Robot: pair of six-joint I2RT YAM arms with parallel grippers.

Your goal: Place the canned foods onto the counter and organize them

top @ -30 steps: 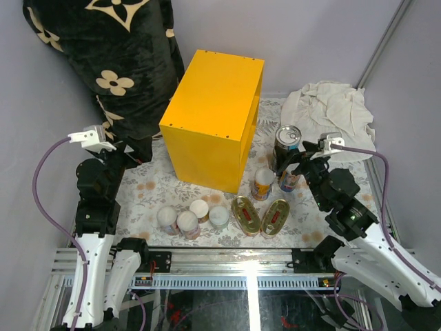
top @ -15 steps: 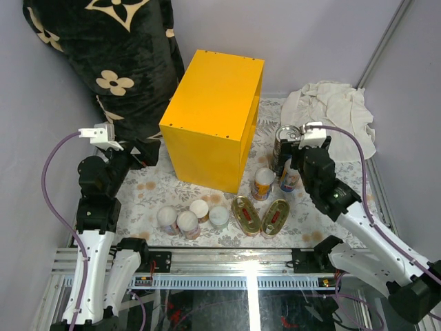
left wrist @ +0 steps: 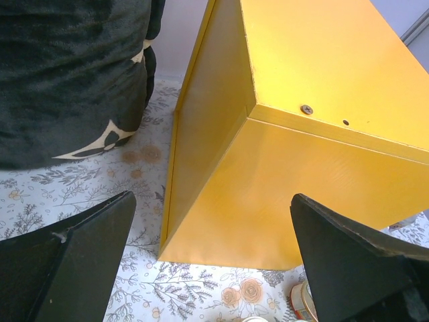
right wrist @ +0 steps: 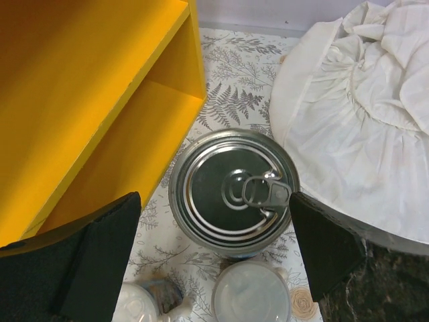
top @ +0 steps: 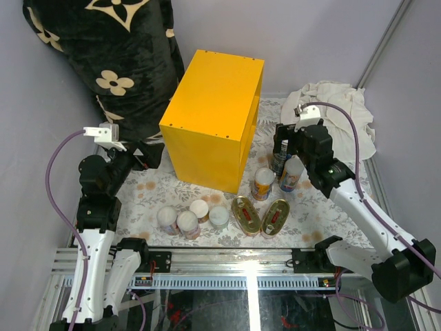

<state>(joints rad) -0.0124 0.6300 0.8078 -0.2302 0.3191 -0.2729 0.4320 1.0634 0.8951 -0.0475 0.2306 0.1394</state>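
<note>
The counter [top: 213, 117] is a bright yellow cabinet in the middle of the mat, its open face and inner shelf [right wrist: 144, 114] turned to the right. A tall silver-topped can [right wrist: 233, 191] stands just right of it. My right gripper [right wrist: 214, 198] hovers open above this can, one finger on each side, touching nothing. Two cartoon-label cans [top: 262, 183] [top: 292, 172] stand nearer. Several white-lidded cans [top: 187, 219] and two oval gold tins [top: 246, 214] line the front. My left gripper [top: 148, 153] is open and empty, facing the cabinet's left front corner [left wrist: 248, 114].
A black blanket with cream flowers [top: 103, 55] is piled at the back left, close to the left arm. A crumpled white cloth [top: 331, 114] lies at the back right, beside the tall can. The floral mat [top: 148, 189] covers the table.
My right arm has swung down and across, from beside the tall can to above it. My left gripper has moved right, toward the cabinet. No can has moved.
</note>
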